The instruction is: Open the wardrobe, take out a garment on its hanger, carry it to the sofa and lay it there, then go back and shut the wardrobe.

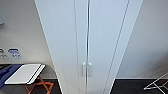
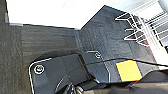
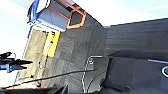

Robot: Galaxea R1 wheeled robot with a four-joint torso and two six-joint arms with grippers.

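the wardrobe [image 1: 87, 37] stands straight ahead in the head view, tall and white, with both doors closed and meeting at a thin dark seam down the middle. its 2 small white handles [image 1: 86, 69] sit side by side at that seam, low in the picture. pale wall runs behind the wardrobe on both sides.

to the left of the wardrobe, on the dark carpet [image 2: 50, 40], stands a folding stand with orange legs [image 1: 40, 86] carrying a flat white top and something blue beside it. the same stand with its orange frame [image 3: 75, 15] appears in the right wrist view, near the wall. to the right of the wardrobe, a white wire rack [image 1: 157, 83] rests on the floor by the wall; it shows again in the left wrist view [image 2: 140, 27], close to the wardrobe's white base.

a yellow patch [image 3: 51, 43] lies on the carpet in the right wrist view.

both wrist views look down at the carpet past the robot's own dark plate. whether the left hand or the right hand is spread or pressed together, i cannot tell.
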